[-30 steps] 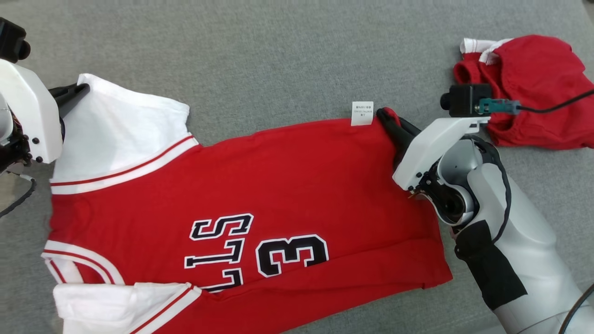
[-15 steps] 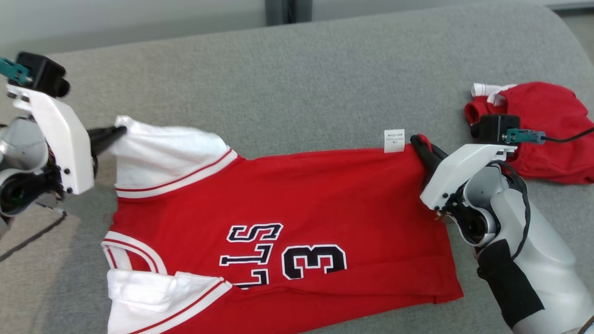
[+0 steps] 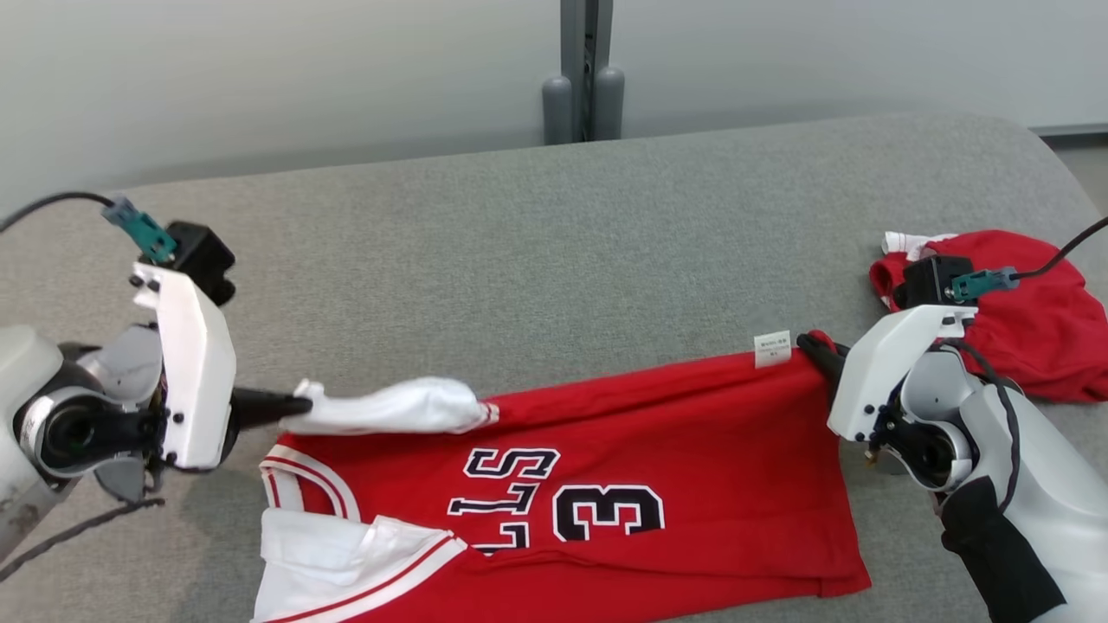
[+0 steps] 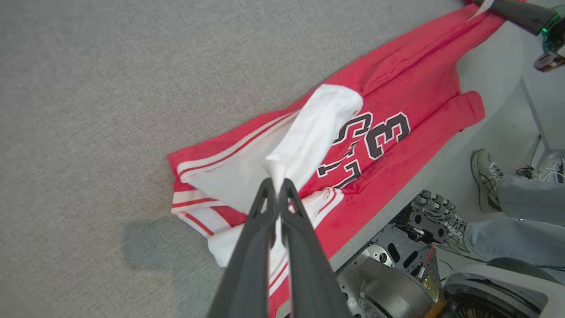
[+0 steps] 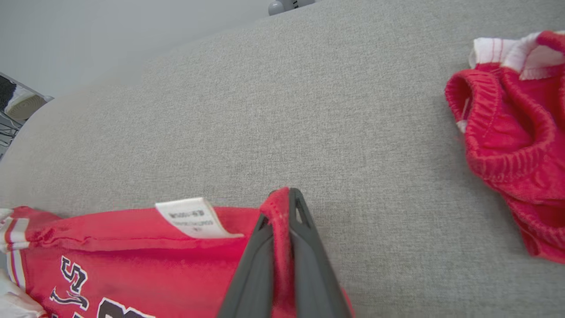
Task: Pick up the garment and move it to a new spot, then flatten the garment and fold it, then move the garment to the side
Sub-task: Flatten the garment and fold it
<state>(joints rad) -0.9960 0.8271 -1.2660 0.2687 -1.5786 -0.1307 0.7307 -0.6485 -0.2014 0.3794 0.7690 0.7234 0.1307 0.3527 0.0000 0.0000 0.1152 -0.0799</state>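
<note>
Presently held: one red jersey (image 3: 606, 484), numbered 3, white sleeves, lying along the near edge of the grey desk (image 3: 519, 242).

- Left end effector (image 3: 300, 405): fingers closed on the tip of the far white sleeve (image 3: 389, 408), drawn out towards the left edge.
- Right end effector (image 3: 812, 344): fingers closed on the far hem corner, just beside the white label (image 3: 772, 349), towards the right edge.
- Step in hand, by judgement: the fold, far edge stretched between both grips.
- Next move calls for carrying both grips together towards the near edge, level, laying the far half over the near half before release.
- Also present: crumpled red garment (image 3: 1030, 320) at the right edge, apart.
</note>
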